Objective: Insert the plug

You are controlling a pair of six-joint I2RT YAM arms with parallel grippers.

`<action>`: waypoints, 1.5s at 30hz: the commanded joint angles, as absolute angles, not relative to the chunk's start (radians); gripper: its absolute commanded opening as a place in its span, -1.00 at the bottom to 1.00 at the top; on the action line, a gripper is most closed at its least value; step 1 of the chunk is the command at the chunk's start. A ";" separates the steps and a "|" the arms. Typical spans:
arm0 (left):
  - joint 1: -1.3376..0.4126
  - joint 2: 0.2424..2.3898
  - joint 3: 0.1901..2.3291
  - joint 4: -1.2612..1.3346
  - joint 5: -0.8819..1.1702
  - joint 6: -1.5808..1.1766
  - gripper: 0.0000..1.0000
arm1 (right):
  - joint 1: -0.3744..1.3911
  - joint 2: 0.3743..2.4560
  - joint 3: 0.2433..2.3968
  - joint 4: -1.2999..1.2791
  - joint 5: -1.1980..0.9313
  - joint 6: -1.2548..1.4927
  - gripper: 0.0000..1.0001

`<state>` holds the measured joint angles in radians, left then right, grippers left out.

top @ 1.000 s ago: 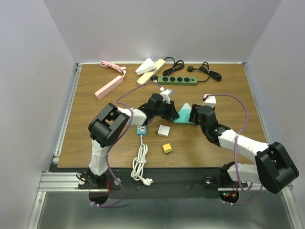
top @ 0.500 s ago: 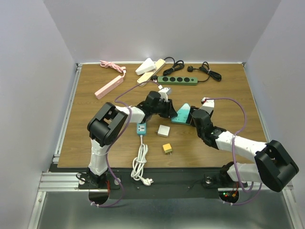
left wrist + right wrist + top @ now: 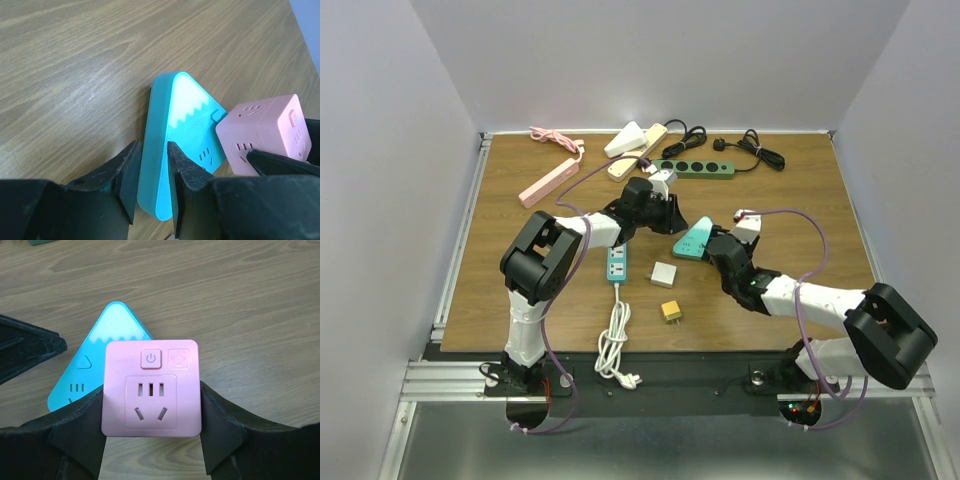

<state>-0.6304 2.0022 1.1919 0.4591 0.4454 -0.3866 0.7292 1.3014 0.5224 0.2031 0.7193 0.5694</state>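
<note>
A teal triangular socket block (image 3: 185, 125) lies on the wooden table, and my left gripper (image 3: 153, 150) is part open just clear of its thick left edge. In the right wrist view my right gripper (image 3: 151, 407) is shut on a pink cube adapter (image 3: 150, 385), one finger on each side. The cube's socket face and power button face the camera, and no plug pins show on it. It hangs over the teal block's (image 3: 97, 347) near right corner; whether they touch I cannot tell. From above, the teal block (image 3: 690, 241) sits between the two grippers and the cube is hidden.
A green power strip (image 3: 692, 169), cream strips (image 3: 638, 142), a pink strip (image 3: 548, 183) and black cords (image 3: 750, 150) lie along the back. Nearer are a small teal extension (image 3: 616, 263) with a white cord, a grey cube (image 3: 664, 274) and a yellow cube (image 3: 671, 311).
Both grippers and the teal block have shifted a little to the left, the left gripper also toward the back. The right gripper has carried the pink cube closer to the block.
</note>
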 commanded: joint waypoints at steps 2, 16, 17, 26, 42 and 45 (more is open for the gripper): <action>-0.626 1.999 1.216 0.459 0.492 -0.359 -0.25 | 0.787 1.382 0.499 0.086 0.707 0.681 -0.99; -0.629 1.979 1.157 0.492 0.517 -0.356 -0.24 | 0.905 1.468 0.509 0.026 0.836 0.768 -0.99; -0.629 1.979 1.155 0.495 0.517 -0.356 -0.24 | 0.910 1.471 0.511 0.022 0.841 0.773 -0.99; -0.641 2.005 1.173 0.499 0.538 -0.357 -0.24 | 0.937 1.577 0.577 -0.075 0.914 0.841 -0.99; -0.652 2.008 1.144 0.509 0.563 -0.368 -0.24 | 0.937 1.589 0.606 -0.103 0.920 0.873 -0.99; -0.657 1.993 1.100 0.538 0.575 -0.380 -0.24 | 0.934 1.578 0.623 -0.104 0.946 0.847 -0.99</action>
<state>-0.6319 2.0148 1.1481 0.5053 0.5037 -0.3683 0.9310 1.5368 0.6495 0.0608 1.1145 0.8188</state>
